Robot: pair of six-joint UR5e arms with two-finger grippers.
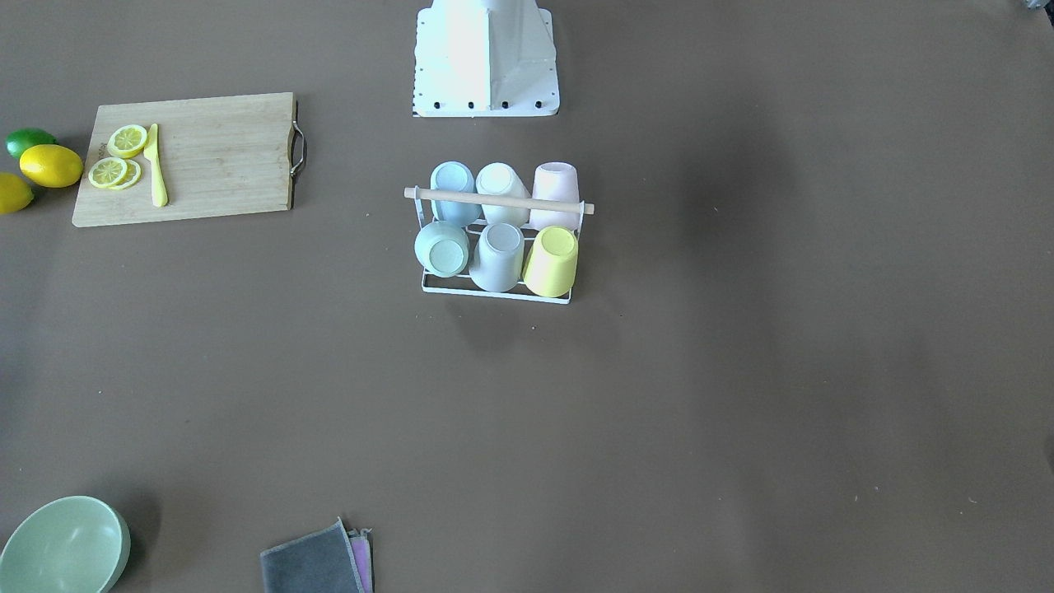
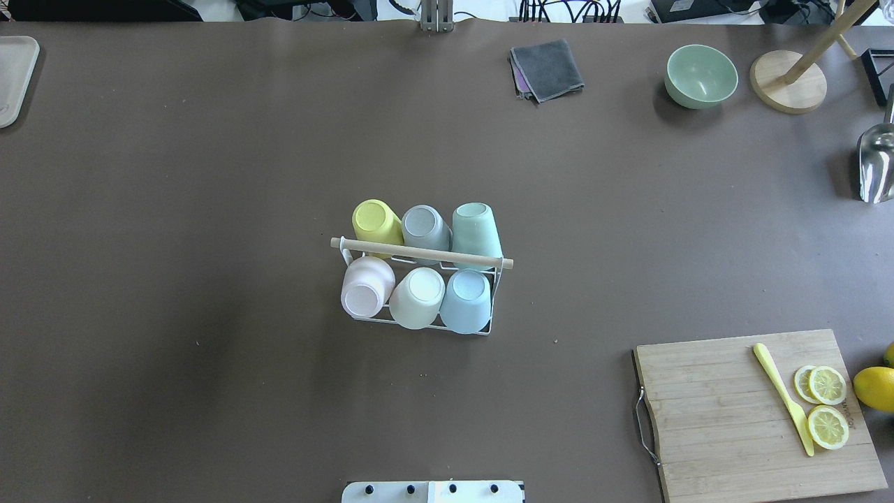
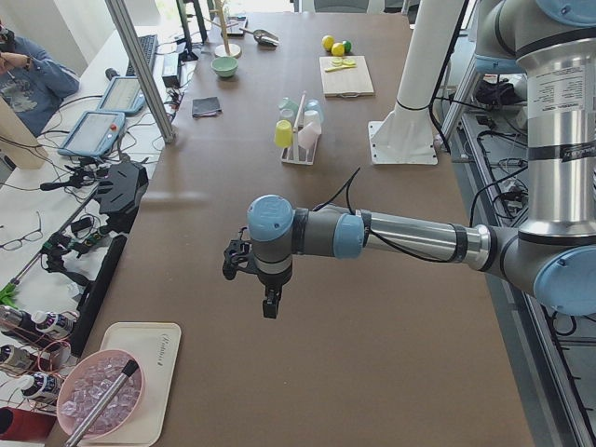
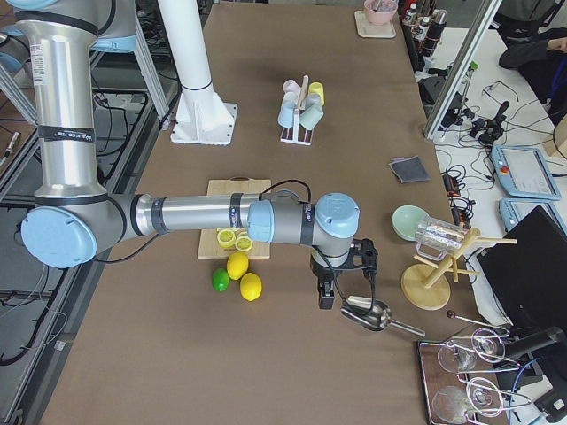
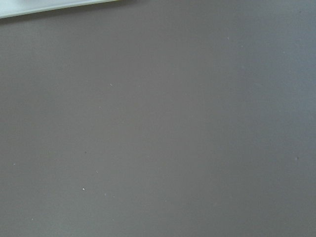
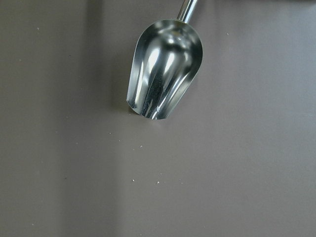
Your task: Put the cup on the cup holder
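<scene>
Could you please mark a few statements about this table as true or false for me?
1. Six cups sit on the cup holder. True.
2. The yellow cup and the pink cup share a row. False: they are in different rows.
3. The knife lies on the cutting board beside lemon slices. True.
4. The green bowl holds a lemon. False: it holds nothing; the lemon lies beside the cutting board.

light: bright, even | shadows: soft | glare: metal scoop (image 6: 165, 69), white base (image 1: 486, 58) overexposed | focus: sharp
</scene>
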